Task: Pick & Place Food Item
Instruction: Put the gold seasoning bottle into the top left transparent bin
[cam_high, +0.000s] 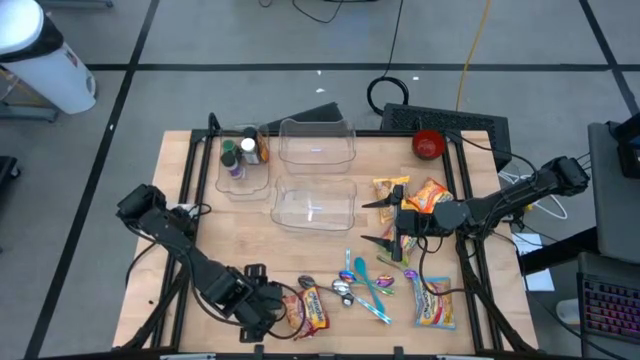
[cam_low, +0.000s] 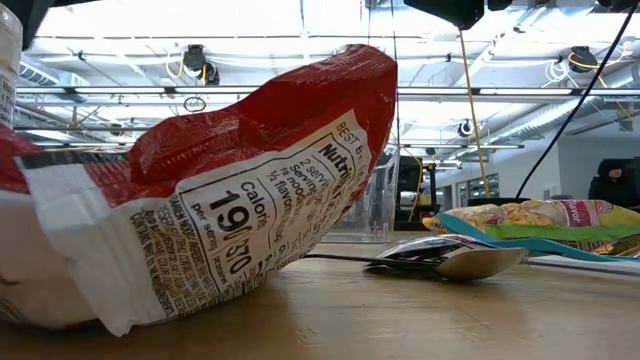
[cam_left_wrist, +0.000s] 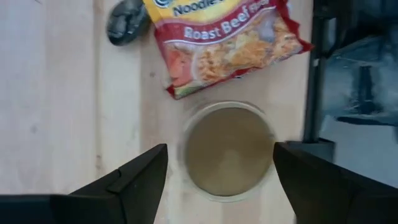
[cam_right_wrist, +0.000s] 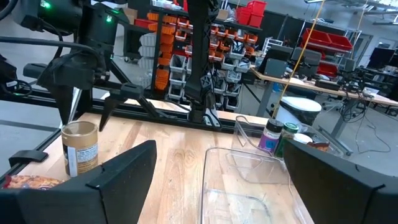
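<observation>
A red Roast Beef noodle packet lies flat near the table's near edge; it also shows in the left wrist view and fills the low view. A small jar with a brown lid stands upright on the table beside it, also seen in the right wrist view. My left gripper is open and points down over the jar, one finger on either side of the lid, touching nothing. My right gripper is open and empty, level above the table's right half, pointing toward the left.
Two clear tubs and a third tub holding bottles stand at the far middle. A red bowl sits far right. Snack packets and spoons lie on the right half.
</observation>
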